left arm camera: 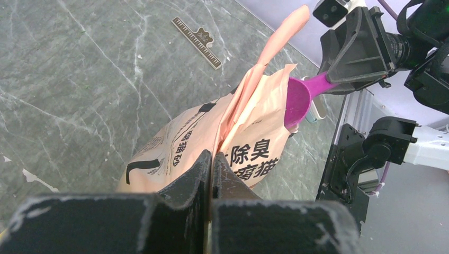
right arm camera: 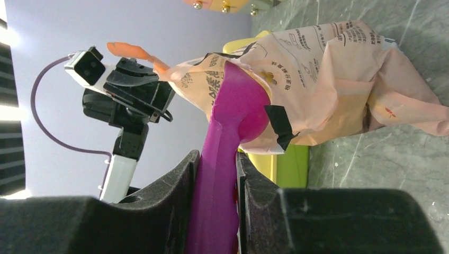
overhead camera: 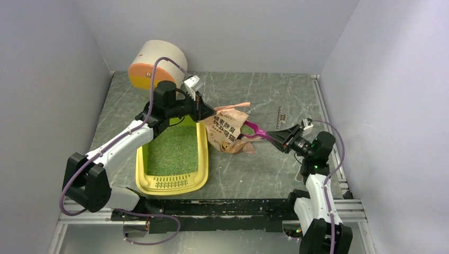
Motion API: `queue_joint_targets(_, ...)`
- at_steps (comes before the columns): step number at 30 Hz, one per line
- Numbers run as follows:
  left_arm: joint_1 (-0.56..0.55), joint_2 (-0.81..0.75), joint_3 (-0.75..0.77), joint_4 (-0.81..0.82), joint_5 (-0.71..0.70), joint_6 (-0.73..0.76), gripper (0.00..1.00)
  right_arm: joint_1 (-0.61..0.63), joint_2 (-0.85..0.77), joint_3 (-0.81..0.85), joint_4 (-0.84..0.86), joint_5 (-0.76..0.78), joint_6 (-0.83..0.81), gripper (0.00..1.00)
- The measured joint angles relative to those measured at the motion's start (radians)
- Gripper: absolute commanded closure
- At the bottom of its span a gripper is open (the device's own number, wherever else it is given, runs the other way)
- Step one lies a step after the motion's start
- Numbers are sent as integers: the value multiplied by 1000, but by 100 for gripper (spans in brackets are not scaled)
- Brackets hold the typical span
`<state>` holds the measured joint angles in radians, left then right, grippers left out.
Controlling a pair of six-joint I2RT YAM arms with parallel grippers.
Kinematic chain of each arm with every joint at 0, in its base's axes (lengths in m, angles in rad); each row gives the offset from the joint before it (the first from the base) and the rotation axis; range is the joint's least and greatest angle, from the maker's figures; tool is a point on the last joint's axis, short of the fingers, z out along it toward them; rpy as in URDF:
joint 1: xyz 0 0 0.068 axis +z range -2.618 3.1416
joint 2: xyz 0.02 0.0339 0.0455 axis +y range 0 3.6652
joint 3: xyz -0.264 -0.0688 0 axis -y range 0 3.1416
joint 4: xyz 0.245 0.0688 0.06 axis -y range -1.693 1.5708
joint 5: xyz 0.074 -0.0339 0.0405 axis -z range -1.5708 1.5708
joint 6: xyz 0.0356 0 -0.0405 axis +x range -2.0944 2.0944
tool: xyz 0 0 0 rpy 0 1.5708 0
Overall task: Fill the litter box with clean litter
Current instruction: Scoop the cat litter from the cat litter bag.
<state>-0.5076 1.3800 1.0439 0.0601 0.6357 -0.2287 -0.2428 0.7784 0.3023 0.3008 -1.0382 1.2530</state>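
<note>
The yellow litter box (overhead camera: 142,177) lies left of centre with its grille end nearest me, and green clean litter (overhead camera: 172,151) covers its floor. Just right of it stands a pink-beige printed bag (overhead camera: 226,136). My left gripper (overhead camera: 204,109) is shut on the bag's top edge (left arm camera: 233,127), holding the mouth up. My right gripper (overhead camera: 280,138) is shut on the handle of a magenta scoop (overhead camera: 258,131). The scoop's bowl (left arm camera: 297,103) sits inside the bag's open mouth. In the right wrist view the handle (right arm camera: 218,159) fills the gap between the fingers.
A white cylinder with an orange end (overhead camera: 156,64) stands at the back left, close behind the left arm. A small ruler (overhead camera: 282,114) lies on the grey mat behind the right gripper. Walls close in both sides, and a metal rail (overhead camera: 327,114) runs along the right edge.
</note>
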Motion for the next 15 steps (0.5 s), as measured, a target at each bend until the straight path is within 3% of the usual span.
queue_joint_targets(15, 0, 0, 0, 0, 0, 0, 95, -76, -95, -106, 84, -39, 206, 100)
